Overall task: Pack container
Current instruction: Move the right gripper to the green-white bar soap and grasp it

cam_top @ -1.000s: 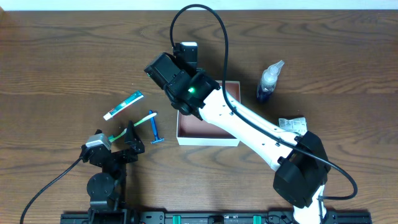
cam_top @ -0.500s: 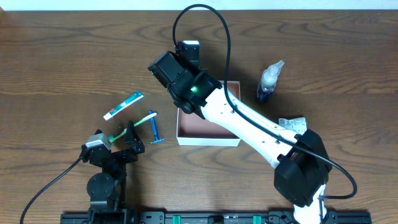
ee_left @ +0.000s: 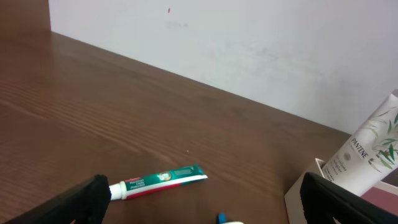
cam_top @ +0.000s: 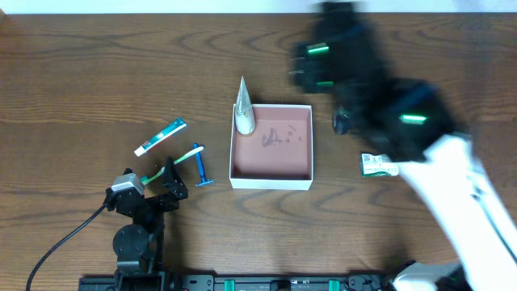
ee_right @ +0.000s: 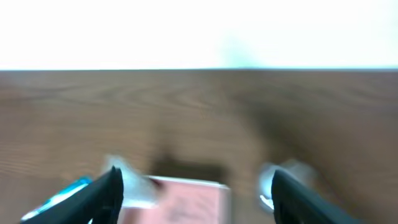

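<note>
The container (cam_top: 271, 176), a shallow white-walled box with a reddish-brown floor, sits mid-table. A white Pantene tube (cam_top: 244, 115) stands propped in its far-left corner and also shows in the left wrist view, as tube (ee_left: 367, 155) over the container corner (ee_left: 297, 194). My right gripper (cam_top: 331, 50) is a dark blur behind and right of the container. In its wrist view the right gripper (ee_right: 196, 198) is open and holds nothing, with the blurred container (ee_right: 186, 200) below. My left gripper (cam_top: 166, 182) rests open near the front left; the left gripper (ee_left: 211, 211) is empty.
A green-and-white toothpaste tube (cam_top: 160, 136) (ee_left: 158, 182), a toothbrush (cam_top: 174, 160) and a blue razor (cam_top: 200, 168) lie left of the container. A dark spray bottle (cam_top: 342, 123) is partly hidden behind the right arm. A small green-and-white packet (cam_top: 378, 165) lies to the right.
The right gripper has opened and swung away fast to the back right, off the container's far-left corner. The white tube now stands there alone. The left arm has not moved.
</note>
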`<state>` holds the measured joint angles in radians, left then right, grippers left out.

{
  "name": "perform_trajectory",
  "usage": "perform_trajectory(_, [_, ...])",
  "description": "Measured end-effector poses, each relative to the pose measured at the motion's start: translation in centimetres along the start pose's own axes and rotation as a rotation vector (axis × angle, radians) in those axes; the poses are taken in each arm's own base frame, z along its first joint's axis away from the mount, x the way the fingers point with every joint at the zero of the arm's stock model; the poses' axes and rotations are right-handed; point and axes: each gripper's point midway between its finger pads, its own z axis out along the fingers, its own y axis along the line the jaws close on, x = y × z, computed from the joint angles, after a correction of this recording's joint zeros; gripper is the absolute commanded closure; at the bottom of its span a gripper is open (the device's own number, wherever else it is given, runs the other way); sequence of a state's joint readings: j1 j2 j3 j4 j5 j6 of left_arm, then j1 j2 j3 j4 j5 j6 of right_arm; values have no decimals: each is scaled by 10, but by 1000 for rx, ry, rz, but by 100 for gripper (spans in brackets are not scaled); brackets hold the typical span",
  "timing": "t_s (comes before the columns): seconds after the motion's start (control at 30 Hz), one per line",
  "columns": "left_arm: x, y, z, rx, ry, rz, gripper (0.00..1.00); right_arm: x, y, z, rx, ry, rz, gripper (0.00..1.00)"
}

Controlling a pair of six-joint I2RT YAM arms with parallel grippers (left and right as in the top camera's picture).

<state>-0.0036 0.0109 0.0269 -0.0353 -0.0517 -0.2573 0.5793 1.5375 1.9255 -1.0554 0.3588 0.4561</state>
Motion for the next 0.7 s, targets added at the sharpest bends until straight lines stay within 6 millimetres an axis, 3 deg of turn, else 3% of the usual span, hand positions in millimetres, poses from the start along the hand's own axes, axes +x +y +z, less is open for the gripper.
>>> perform_trajectory(0.1, [0,0,0,0,0,0,2,21,-63,-5,129,134,55,23])
perform_trajectory(0.3, [0,0,0,0,0,0,2,94,-134,17,315,462,186,23])
perform_trajectory(0.47, [0,0,0,0,0,0,2,150,-161,40,406,600,316,26])
perform_trajectory(0.7, [0,0,0,0,0,0,2,214,-174,70,514,652,526,29])
